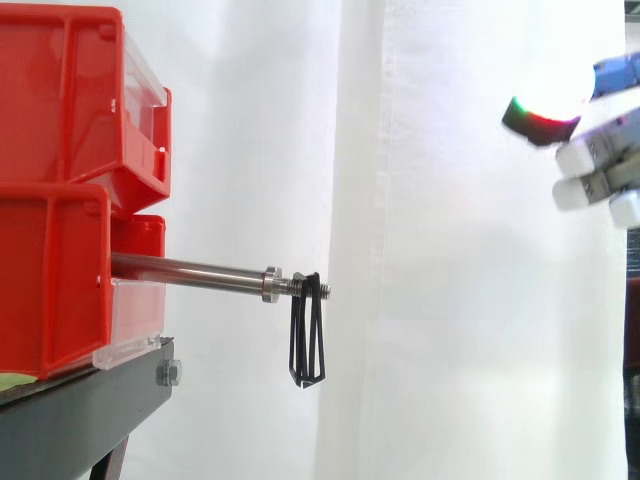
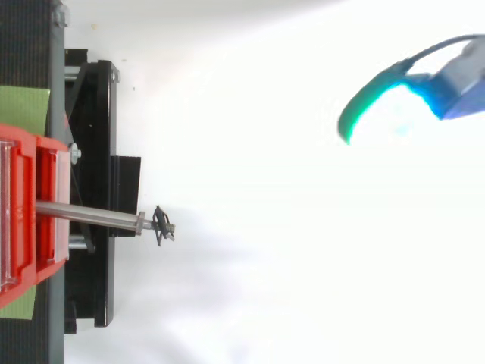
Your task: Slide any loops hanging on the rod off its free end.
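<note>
Before the white curtain (image 1: 450, 320), black loops (image 1: 307, 338) hang on the rod (image 1: 190, 268); the hand (image 1: 598, 152), well apart, is relaxed and empty.

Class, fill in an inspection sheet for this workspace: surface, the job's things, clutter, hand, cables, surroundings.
Surface: black stand carrying stacked red bins, with a green sheet beneath them.
Job's things: metal rod sticks out level from the lower bin; black loops hang on its threaded tip, past a collar, close to the free end.
Clutter: nothing seen.
Hand: the hand is high and well clear of the rod, fingers open, holding nothing.
Cables: a thin dark one runs along the hand's finger to its lit tip.
Surroundings: white curtain behind.
</note>
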Motion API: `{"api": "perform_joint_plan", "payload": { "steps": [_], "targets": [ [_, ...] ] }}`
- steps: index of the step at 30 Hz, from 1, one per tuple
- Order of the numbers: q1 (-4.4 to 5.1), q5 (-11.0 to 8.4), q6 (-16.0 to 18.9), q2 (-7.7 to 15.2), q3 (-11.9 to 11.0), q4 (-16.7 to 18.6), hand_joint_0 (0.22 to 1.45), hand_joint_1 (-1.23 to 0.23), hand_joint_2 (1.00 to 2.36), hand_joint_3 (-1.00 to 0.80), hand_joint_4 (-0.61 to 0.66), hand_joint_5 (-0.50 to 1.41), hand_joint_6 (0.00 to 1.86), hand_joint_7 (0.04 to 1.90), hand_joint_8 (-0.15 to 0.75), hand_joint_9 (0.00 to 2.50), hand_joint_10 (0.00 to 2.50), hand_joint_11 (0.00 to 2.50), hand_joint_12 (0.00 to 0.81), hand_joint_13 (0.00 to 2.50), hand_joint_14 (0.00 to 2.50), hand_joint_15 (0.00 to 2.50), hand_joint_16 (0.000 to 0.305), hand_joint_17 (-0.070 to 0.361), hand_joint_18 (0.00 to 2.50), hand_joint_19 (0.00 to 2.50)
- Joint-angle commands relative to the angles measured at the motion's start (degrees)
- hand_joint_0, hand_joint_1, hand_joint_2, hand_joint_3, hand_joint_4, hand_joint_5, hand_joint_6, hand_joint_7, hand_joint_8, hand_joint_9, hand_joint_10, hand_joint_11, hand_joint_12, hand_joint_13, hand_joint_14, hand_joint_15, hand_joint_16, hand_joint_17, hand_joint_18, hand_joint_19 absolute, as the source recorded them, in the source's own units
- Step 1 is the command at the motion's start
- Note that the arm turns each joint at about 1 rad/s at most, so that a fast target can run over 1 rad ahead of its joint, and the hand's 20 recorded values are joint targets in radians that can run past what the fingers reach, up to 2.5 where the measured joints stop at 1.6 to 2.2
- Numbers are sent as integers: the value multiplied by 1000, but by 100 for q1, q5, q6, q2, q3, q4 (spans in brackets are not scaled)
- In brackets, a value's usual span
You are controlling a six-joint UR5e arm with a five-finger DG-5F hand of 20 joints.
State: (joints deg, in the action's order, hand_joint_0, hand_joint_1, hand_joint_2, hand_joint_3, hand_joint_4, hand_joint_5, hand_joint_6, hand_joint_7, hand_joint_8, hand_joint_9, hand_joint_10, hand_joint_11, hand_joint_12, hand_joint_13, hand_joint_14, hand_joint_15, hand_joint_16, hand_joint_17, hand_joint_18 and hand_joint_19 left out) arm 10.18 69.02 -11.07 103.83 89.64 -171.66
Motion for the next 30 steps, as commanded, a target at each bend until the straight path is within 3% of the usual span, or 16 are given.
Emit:
{"api": "perform_joint_plan", "payload": {
  "steps": [1,4,7,18,26,30],
  "targets": [
    [2,261,-1,358,0,273,553,-637,1000,-500,172,-215,501,652,264,457,0,0,277,430,0,0,36,81,419,182],
    [2,349,-1,630,0,493,552,-640,1000,-500,177,-216,501,652,265,459,0,0,277,429,0,0,36,81,418,183],
    [19,349,17,990,0,967,552,-641,1000,-500,184,-215,501,651,266,467,0,0,276,430,0,0,36,81,417,190],
    [72,340,26,1799,0,2295,552,-630,1000,-500,193,-211,501,650,272,499,0,0,274,444,0,0,36,81,429,198],
    [90,375,52,2177,-8,2549,552,-623,1000,-500,197,-209,501,652,273,515,0,0,274,451,0,0,36,81,439,211],
    [107,349,131,2397,-17,2989,552,-620,1000,-500,200,-208,501,654,274,522,0,0,273,455,0,0,36,80,438,211]
  ]
}}
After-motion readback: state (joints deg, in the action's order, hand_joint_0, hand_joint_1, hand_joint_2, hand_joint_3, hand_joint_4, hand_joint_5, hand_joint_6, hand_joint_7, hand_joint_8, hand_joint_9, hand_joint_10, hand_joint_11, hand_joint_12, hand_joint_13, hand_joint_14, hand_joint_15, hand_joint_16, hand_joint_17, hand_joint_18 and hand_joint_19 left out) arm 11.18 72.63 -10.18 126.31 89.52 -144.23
